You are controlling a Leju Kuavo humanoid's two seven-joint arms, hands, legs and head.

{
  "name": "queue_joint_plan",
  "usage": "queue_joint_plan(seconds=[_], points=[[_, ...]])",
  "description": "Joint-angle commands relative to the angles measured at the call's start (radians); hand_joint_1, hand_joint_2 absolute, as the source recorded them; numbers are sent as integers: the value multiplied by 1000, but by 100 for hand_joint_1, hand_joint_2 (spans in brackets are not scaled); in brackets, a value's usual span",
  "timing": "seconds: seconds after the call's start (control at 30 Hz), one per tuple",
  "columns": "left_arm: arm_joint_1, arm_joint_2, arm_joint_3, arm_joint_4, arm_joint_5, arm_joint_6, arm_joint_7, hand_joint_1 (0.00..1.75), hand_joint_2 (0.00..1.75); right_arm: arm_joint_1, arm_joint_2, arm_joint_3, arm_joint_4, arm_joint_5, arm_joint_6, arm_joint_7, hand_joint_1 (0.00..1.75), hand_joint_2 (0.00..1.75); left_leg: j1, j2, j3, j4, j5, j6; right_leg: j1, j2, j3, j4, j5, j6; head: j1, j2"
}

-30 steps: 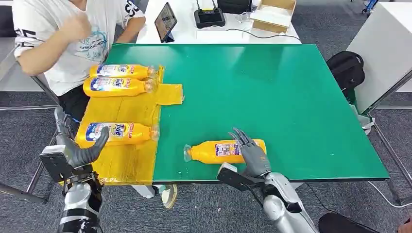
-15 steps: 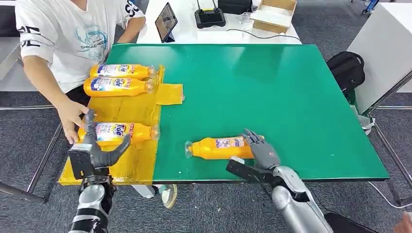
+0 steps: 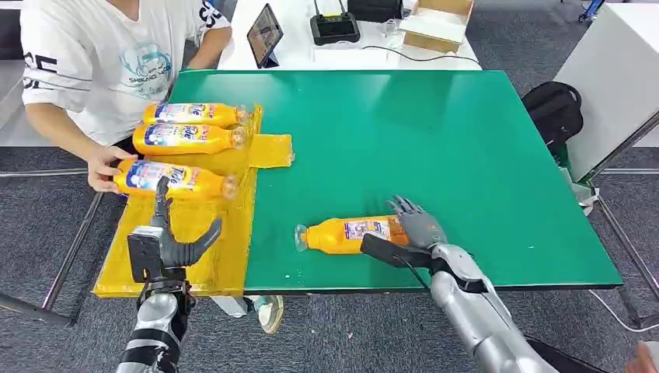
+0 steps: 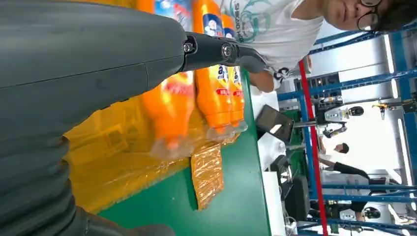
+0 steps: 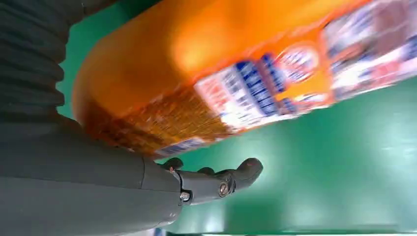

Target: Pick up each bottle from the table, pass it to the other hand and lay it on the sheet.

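Right hand is settling against the base end of the orange plastic detergent bottle, which is lying on its side on the green table top with its clear cap pointing toward the yellow plastic sheet. In the right wrist view the thumb is sitting under the curve of the bottle while the fingers are spreading over the far side, so the hand is cupping it, but whether the grasp is closed I cannot tell; the bottle is looking to be resting on the table, not lifted. Taking it by the base makes sense: that is leaving the label and neck free for the other hand at the handover.

Left hand is hanging above the near part of the sheet, fingers apart, thumb out, holding nothing, and facing inward, well placed to receive.

Over on the sheet, two matching orange bottles are lying side by side at the far end, caps toward the table. A third orange bottle is lying just nearer, and a person's hand is gripping its base end, apparently straightening the row. By my reckoning the bottle on the table is the last one waiting: lift, pass, lay down beside the others.
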Motion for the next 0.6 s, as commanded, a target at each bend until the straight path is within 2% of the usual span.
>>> queue_joint_plan(seconds=[0.03, 0.07, 0.1, 0.13, 0.23, 0.33, 0.37, 0.43, 0.6], points=[[-81, 10, -22, 146, 16, -8, 4, 0, 175, -166, 45, 109, 262, -100, 111, -88, 0, 175, 0, 2, 4, 0, -1, 1, 1, 1, 3, -1, 0, -3, 0, 0], [-84, 10, -24, 151, 21, -10, 5, 0, 175, -171, 43, 122, 273, -109, 119, -102, 0, 175, 0, 2, 3, 0, -1, 1, 0, 1, 3, -1, 0, -2, 0, 0], [-91, 11, -30, 163, 27, -12, 5, 0, 175, -175, 37, 136, 284, -139, 142, -128, 138, 175, 0, 2, 4, -1, -1, 2, 1, 1, 4, -1, -1, -3, 0, 0], [-96, 11, -34, 172, 30, -14, 6, 0, 175, -176, 30, 149, 290, -158, 158, -141, 173, 175, 0, 1, 3, 0, -1, 1, 0, 0, 3, -1, 0, -2, 0, 0], [-104, 7, -43, 190, 37, -10, 6, 0, 175, -167, 11, 168, 288, -195, 173, -162, 175, 175, 0, 0, 5, -1, -1, 2, 1, -2, 6, -1, -1, -3, 0, 0], [-107, 9, -45, 196, 48, -14, 9, 0, 175, -165, -4, 185, 286, -222, 194, -167, 157, 175, 0, -1, 5, -1, -1, 1, 1, -2, 5, -2, -1, -3, 0, 0], [-108, 9, -46, 198, 50, -14, 9, 0, 175, -165, -7, 189, 285, -225, 195, -168, 157, 175, 0, -1, 4, -1, -1, 1, 1, -2, 4, -1, -1, -2, 0, 0], [-112, 9, -49, 206, 57, -16, 12, 0, 175, -167, -18, 209, 287, -237, 204, -168, 175, 175, 0, -1, 4, -1, 0, 1, 1, -2, 4, -1, -1, -2, 0, 0], [-121, 8, -51, 228, 72, -25, 19, 0, 175, -171, -42, 248, 295, -257, 235, -164, 175, 175, 0, -2, 3, -1, 0, 1, 1, -3, 4, -1, -1, -2, 0, 0]])
